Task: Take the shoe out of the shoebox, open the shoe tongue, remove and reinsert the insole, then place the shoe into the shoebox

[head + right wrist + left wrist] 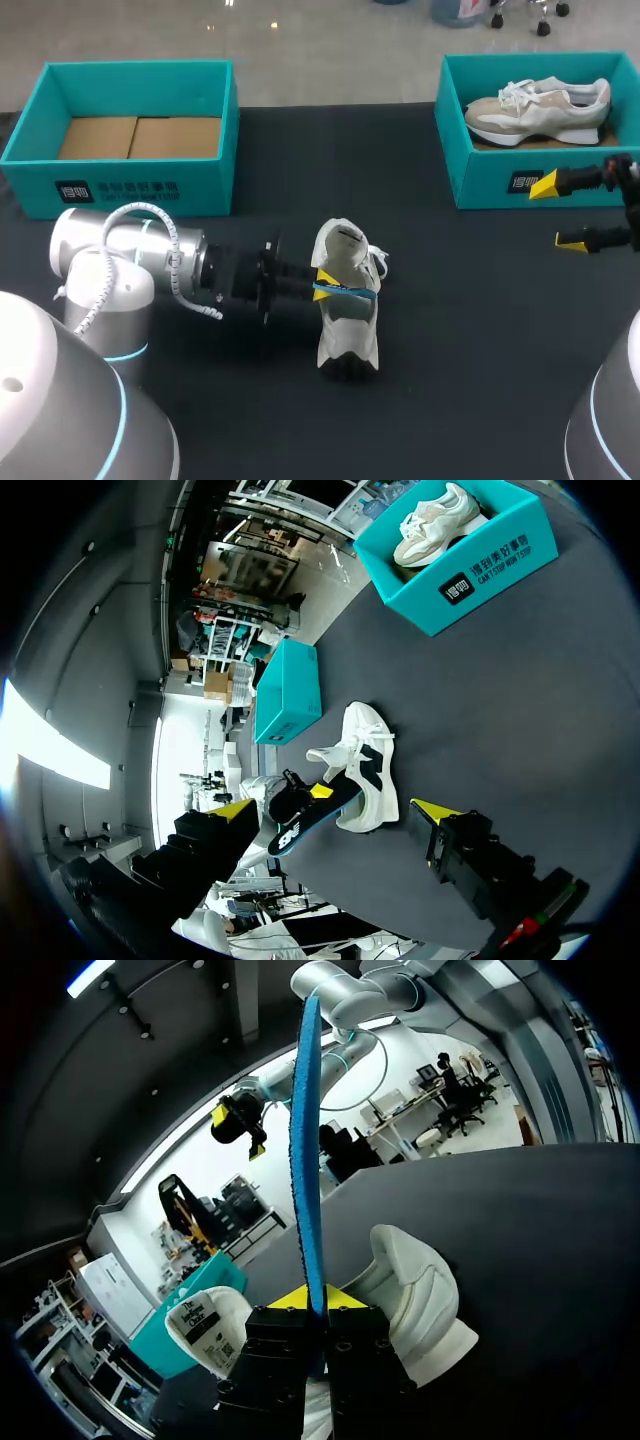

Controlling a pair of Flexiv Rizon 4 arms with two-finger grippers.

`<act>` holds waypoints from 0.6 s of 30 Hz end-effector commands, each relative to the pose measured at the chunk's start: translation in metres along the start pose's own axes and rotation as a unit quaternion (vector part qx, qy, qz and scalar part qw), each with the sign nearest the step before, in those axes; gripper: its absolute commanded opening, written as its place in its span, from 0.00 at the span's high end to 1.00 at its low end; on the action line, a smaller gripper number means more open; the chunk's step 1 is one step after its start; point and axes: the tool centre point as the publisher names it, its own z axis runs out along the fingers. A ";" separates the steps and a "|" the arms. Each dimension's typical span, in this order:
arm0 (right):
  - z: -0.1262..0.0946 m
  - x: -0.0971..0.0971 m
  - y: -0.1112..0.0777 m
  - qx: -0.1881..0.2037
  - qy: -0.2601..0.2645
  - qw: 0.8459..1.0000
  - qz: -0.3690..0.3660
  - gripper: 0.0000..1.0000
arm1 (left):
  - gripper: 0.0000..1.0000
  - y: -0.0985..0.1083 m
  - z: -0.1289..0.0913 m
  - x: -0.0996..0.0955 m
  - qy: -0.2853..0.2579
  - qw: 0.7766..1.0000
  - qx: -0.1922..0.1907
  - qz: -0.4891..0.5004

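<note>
A white shoe (347, 318) lies on the dark table near the middle, also seen ahead of my right gripper as the shoe (368, 770). My left gripper (322, 285) is just over it, shut on a blue insole (348, 292) that has one end in the shoe's opening. In the left wrist view the insole (307, 1150) stands edge-on between the yellow tips of the left gripper (316, 1298), with the shoe (420, 1300) beneath. My right gripper (557, 213) hangs open and empty at the right, in front of the right shoebox (520, 180). Its wrist view shows the right gripper (335, 810) spread wide.
The right teal shoebox holds a second beige-and-white shoe (540, 105). An open teal shoebox (130, 185) with a cardboard floor stands at the back left. Bare dark table lies between the boxes and in front of the shoe.
</note>
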 end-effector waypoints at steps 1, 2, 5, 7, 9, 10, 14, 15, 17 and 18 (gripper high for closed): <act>0.001 0.000 -0.001 -0.001 -0.002 1.000 0.001 0.00 | 1.00 0.007 0.004 0.002 0.006 1.000 0.001 -0.003; 0.001 0.000 -0.001 -0.001 -0.002 1.000 0.001 0.00 | 1.00 0.008 0.004 0.003 0.006 1.000 0.001 -0.004; 0.001 0.000 -0.001 -0.001 -0.002 1.000 0.001 0.00 | 1.00 0.010 0.005 0.005 0.007 1.000 -0.001 -0.007; 0.001 0.000 -0.001 -0.001 -0.002 1.000 0.001 0.00 | 1.00 0.012 0.005 0.006 0.007 1.000 -0.004 -0.010; 0.001 0.000 -0.001 -0.001 -0.002 1.000 0.001 0.00 | 1.00 0.015 0.005 0.006 0.008 1.000 -0.007 -0.015; 0.001 0.000 -0.001 -0.001 -0.002 1.000 0.001 0.00 | 1.00 0.016 0.005 0.006 0.008 1.000 -0.007 -0.015; 0.001 0.000 -0.001 -0.001 -0.002 1.000 0.001 0.00 | 1.00 0.013 0.003 0.006 0.003 1.000 -0.007 -0.019; 0.001 0.000 -0.001 -0.001 -0.002 1.000 0.001 0.00 | 1.00 0.012 0.003 0.006 0.003 1.000 -0.006 -0.019; 0.001 0.000 -0.001 -0.001 -0.002 1.000 0.001 0.00 | 0.67 0.009 0.002 0.006 0.002 1.000 -0.006 -0.019; 0.001 0.000 -0.001 -0.001 -0.002 1.000 0.001 0.00 | 0.65 0.007 0.002 0.006 0.002 1.000 -0.005 -0.018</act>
